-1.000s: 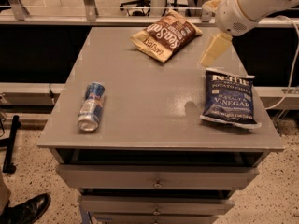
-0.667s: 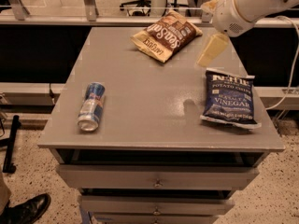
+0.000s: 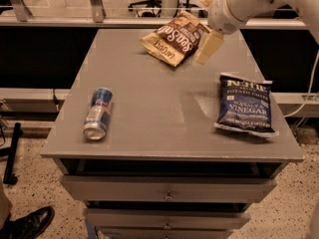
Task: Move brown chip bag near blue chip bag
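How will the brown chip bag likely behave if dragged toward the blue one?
The brown chip bag looks puffed and crinkly, so probably light and yielding. On the smooth table it should slide easily. The gripper is beside its right edge.

A single camera looks down at a slant from above the table's (image 3: 149, 108) near edge, facing its far side, near enough that the top fills most of the frame. The gripper (image 3: 208, 41) hangs at 1 o'clock, by the far edge.
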`<state>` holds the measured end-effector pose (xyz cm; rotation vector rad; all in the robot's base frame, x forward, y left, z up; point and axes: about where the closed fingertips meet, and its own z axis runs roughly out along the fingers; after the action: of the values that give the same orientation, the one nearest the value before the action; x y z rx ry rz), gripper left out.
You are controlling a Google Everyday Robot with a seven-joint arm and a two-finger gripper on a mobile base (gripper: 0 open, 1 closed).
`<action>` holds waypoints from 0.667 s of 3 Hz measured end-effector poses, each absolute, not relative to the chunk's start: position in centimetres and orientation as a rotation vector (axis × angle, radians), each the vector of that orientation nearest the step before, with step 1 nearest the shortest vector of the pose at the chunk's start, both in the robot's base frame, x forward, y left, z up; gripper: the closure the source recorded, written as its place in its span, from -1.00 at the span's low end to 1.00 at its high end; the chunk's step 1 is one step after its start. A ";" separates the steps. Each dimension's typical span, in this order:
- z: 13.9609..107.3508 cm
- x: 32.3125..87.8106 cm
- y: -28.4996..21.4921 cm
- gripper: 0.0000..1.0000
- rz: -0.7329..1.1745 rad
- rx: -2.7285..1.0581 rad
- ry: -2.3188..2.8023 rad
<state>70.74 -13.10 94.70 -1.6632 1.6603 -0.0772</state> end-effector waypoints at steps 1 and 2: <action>93.9 73.6 -12.2 -1.00 -0.183 -1.750 1.586; 92.2 76.1 -12.4 -1.00 -0.347 -1.889 1.481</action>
<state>76.06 -12.35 92.23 -1.8888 1.4810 -0.3474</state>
